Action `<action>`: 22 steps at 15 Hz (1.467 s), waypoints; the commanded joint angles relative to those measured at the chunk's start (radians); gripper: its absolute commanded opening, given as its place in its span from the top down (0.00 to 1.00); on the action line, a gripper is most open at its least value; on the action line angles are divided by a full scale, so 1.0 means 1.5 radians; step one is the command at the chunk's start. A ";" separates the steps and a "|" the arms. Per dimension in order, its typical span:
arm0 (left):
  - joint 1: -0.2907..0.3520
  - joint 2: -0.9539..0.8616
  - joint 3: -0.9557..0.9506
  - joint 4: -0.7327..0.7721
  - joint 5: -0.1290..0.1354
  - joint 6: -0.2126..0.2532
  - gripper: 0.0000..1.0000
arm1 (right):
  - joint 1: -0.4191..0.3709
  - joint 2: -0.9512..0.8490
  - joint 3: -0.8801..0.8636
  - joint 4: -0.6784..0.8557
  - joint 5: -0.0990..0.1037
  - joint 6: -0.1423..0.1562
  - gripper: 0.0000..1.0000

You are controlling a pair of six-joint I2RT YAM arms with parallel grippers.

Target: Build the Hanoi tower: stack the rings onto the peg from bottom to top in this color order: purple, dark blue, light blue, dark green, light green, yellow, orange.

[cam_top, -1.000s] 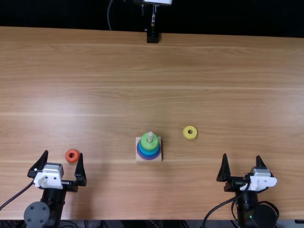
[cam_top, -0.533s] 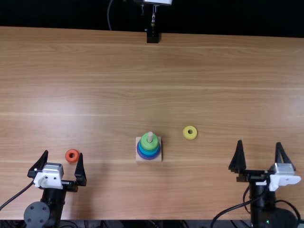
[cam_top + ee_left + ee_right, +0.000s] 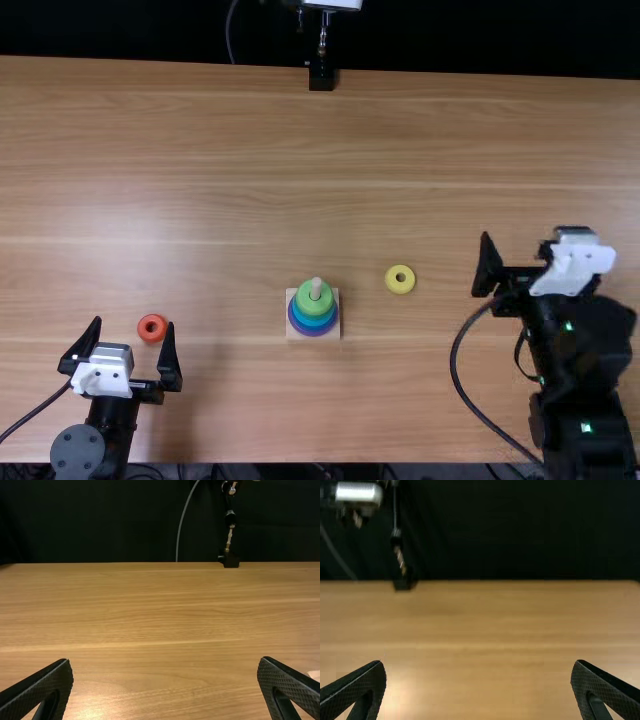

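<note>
up and forward goes the right arm (image 3: 585,345), folks! since half a second ago its gripper (image 3: 522,268) has pushed farther out from the near edge, and it's now over the right side of the table (image 3: 230,220). left arm (image 3: 112,430)? same spot as in both earlier frames, and so are the rings and the stack.

fingers on the right one are spread wide, and the right wrist view backs that up, with one black finger (image 3: 357,690) on either side and wood between them. over on the left, the left gripper (image 3: 135,321) has its fingers well apart too, tips pointing away from the near edge, nothing pinched.

now the toys! orange ring (image 3: 143,328), lying flat on the wood, near one fingertip of that left gripper. yellow ring (image 3: 391,284), also flat, between the stack and the right arm, a bit farther out than the stack. and centre stage, the square wooden base (image 3: 335,333) with its peg (image 3: 316,288) standing upright: light green ring (image 3: 305,300) up top, blue shades under it, purple ring (image 3: 310,332) at the bottom, peg tip poking out above them all.
</note>
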 commanded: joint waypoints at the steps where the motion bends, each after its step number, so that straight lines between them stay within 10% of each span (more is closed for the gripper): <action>1: 0.005 -0.008 -0.021 -0.005 0.002 0.004 0.00 | 0.032 0.062 0.057 -0.028 -0.002 -0.007 0.00; 8: 0.005 -0.008 -0.021 -0.005 0.002 0.004 0.00 | 0.189 0.329 0.194 -0.169 0.002 0.005 0.00; 22: 0.005 -0.008 -0.021 -0.005 0.001 0.004 0.00 | 0.185 0.577 0.242 -0.233 0.004 -0.002 0.00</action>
